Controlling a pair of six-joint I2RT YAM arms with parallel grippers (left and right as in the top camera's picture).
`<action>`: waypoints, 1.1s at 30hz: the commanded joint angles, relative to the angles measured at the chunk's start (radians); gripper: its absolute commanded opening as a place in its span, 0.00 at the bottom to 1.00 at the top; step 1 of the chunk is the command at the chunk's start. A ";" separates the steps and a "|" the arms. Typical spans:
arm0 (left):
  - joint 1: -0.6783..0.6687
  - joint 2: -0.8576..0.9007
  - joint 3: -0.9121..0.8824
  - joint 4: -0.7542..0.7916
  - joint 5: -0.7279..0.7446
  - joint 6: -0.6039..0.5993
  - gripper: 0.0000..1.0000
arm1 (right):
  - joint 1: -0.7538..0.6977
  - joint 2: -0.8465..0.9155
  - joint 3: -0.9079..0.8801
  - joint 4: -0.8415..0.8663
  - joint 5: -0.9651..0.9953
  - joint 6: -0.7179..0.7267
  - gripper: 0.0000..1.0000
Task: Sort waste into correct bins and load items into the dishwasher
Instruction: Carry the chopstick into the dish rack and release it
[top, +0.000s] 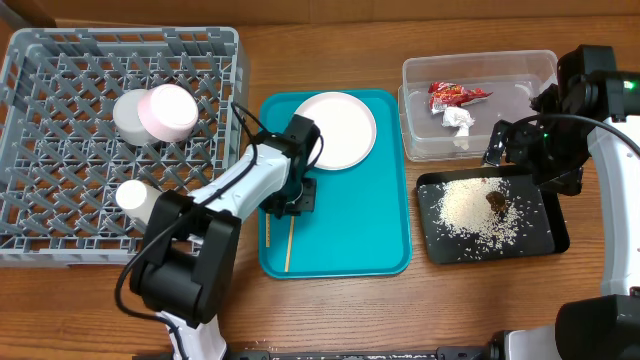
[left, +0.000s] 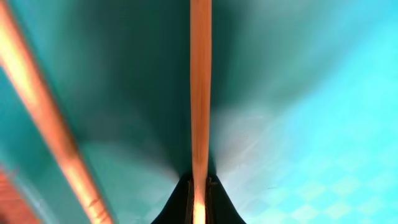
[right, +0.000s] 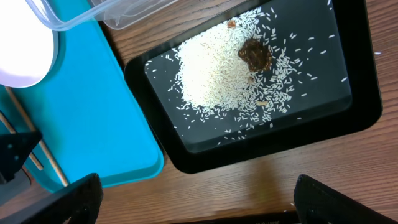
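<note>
**A thin wooden chopstick (left: 200, 93) lies on the teal tray (top: 370, 235), pinched near its middle by the left tool (left: 200, 198).**

The chopstick is pale orange-brown, straight and smooth. It runs both ways from the tool's tips along the tray floor. A second chopstick (left: 43, 124) lies apart from it at a slant. The left tool's two dark tips are pressed together on the first stick, low over the tray's left part, near the large white plate (top: 335, 130). Left of the tray, the grey dish rack (top: 60, 60) holds a pink bowl (top: 168, 110), a white bowl (top: 128, 115) and a white cup (top: 135, 197). To the right, the clear tub (top: 480, 62) holds a red wrapper (top: 455, 94) and a tissue (top: 460, 122). The black tray (right: 367, 112) carries rice (right: 211, 74) and a brown scrap (right: 255, 55). The right tool (right: 198, 199) is spread wide near that tray, above the wooden surface (top: 450, 310), holding nothing.
</note>
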 joint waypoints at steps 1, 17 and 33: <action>0.029 -0.149 0.011 -0.031 -0.034 -0.020 0.04 | 0.002 -0.014 0.026 -0.001 0.006 0.011 1.00; 0.340 -0.398 0.137 -0.049 -0.206 0.223 0.04 | 0.002 -0.014 0.026 0.000 0.006 0.011 1.00; 0.414 -0.283 0.137 0.100 -0.128 0.308 0.36 | 0.002 -0.014 0.026 -0.001 0.006 0.011 1.00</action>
